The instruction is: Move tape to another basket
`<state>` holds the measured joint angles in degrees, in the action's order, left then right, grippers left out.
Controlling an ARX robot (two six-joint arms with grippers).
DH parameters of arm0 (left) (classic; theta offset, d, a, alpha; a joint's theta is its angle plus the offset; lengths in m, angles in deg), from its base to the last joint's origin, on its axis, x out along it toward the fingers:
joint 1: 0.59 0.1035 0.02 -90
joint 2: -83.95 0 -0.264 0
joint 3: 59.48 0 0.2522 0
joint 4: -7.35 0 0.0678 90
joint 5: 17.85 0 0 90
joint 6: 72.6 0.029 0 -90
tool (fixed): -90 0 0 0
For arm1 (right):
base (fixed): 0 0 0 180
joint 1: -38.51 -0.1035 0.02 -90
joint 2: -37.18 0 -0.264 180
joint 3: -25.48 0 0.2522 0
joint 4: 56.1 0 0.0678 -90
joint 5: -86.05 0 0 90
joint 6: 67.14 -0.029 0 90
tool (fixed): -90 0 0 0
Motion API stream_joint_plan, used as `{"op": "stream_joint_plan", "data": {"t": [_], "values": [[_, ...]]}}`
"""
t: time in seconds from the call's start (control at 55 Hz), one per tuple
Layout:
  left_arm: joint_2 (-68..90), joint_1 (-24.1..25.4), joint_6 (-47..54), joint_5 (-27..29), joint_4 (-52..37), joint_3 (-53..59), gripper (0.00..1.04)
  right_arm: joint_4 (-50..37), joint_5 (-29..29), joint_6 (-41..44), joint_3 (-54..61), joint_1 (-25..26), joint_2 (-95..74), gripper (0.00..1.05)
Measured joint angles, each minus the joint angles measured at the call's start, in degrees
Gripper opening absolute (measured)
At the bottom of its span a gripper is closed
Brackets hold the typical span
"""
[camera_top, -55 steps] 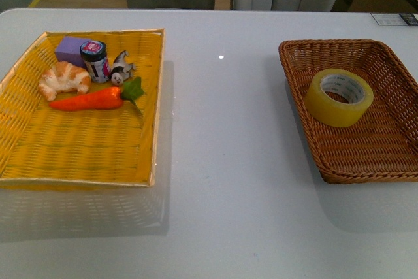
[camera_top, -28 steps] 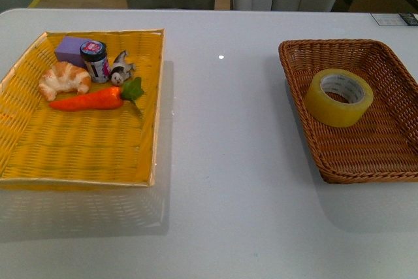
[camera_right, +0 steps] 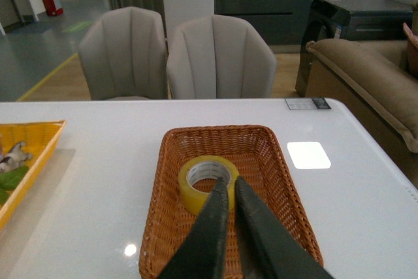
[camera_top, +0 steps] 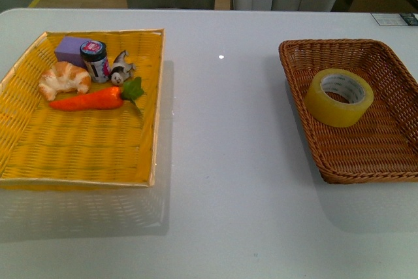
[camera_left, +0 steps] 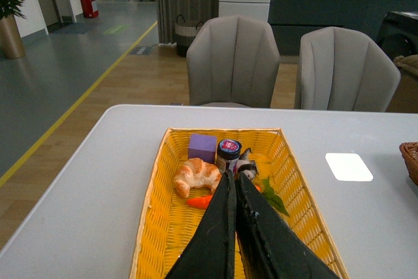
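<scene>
The tape [camera_top: 338, 97], a yellowish roll with a white printed core, lies in the dark brown wicker basket [camera_top: 385, 161] at the right of the table; both also show in the right wrist view, the tape [camera_right: 199, 181] inside the basket [camera_right: 274, 181]. My right gripper [camera_right: 228, 182] is shut and empty, held above the basket with its tips in line with the tape's right edge. My left gripper [camera_left: 232, 176] is shut and empty, held above the yellow tray [camera_left: 157, 227]. Neither gripper shows in the front view.
The flat yellow woven tray [camera_top: 78, 155] at the left holds a croissant [camera_top: 64, 79], a toy carrot [camera_top: 91, 99], a purple block [camera_top: 70, 49], a small jar [camera_top: 95, 61] and a small figurine [camera_top: 120, 68]. Bare white table [camera_top: 222, 161] lies between tray and basket. Chairs stand behind.
</scene>
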<state>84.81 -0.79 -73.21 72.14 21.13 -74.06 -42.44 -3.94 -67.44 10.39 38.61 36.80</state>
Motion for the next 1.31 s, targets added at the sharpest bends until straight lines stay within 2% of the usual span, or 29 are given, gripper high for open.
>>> {"op": "stream_joint_plan", "data": {"t": [0.145,0.255,0.309,0.4,0.455,0.655,0.727,1.309], "values": [[0.0,0.0,0.0,0.0,0.0,0.0,0.02,0.0,0.0,0.0,0.0,0.0,0.0,0.38],[0.0,0.0,0.0,0.0,0.0,0.0,0.23,0.0,0.0,0.0,0.0,0.0,0.0,0.59],[0.0,0.0,0.0,0.0,0.0,0.0,0.38,0.0,0.0,0.0,0.0,0.0,0.0,0.73],[0.0,0.0,0.0,0.0,0.0,0.0,0.55,0.0,0.0,0.0,0.0,0.0,0.0,0.91],[0.0,0.0,0.0,0.0,0.0,0.0,0.64,0.0,0.0,0.0,0.0,0.0,0.0,0.97],[0.0,0.0,0.1,0.0,0.0,0.0,0.98,0.0,0.0,0.0,0.0,0.0,0.0,0.96],[0.0,0.0,0.1,0.0,0.0,0.0,0.95,0.0,0.0,0.0,0.0,0.0,0.0,0.96],[0.0,0.0,0.1,0.0,0.0,0.0,0.96,0.0,0.0,0.0,0.0,0.0,0.0,0.96]]}}
